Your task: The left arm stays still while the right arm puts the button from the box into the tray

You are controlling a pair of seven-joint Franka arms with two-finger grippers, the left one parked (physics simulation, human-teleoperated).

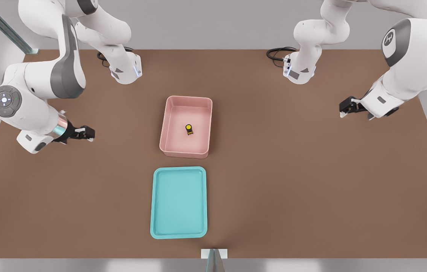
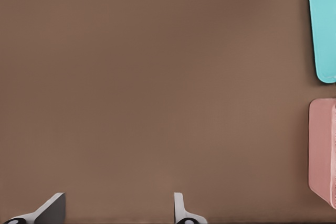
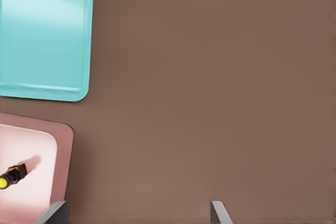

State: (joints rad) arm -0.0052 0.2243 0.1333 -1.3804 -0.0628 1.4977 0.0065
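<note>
The button (image 1: 189, 129), a tiny black piece with a yellow cap, lies inside the pink box (image 1: 168, 124) at the table's middle. In the right wrist view the button (image 3: 11, 175) rests on the floor of the box (image 3: 62, 150). Just in front of the box lies the turquoise tray (image 1: 178, 204), which holds nothing; the wrist view shows the tray (image 3: 42, 35) too. My gripper (image 1: 89, 133) hovers over the table at the front view's left, well apart from the box. Its fingers (image 3: 56, 212) stand open with nothing between them.
The brown table (image 1: 311, 189) carries both arm bases at the back, with black cables (image 1: 277, 53) by both of them. A small white bracket (image 1: 214, 254) sits at the front edge.
</note>
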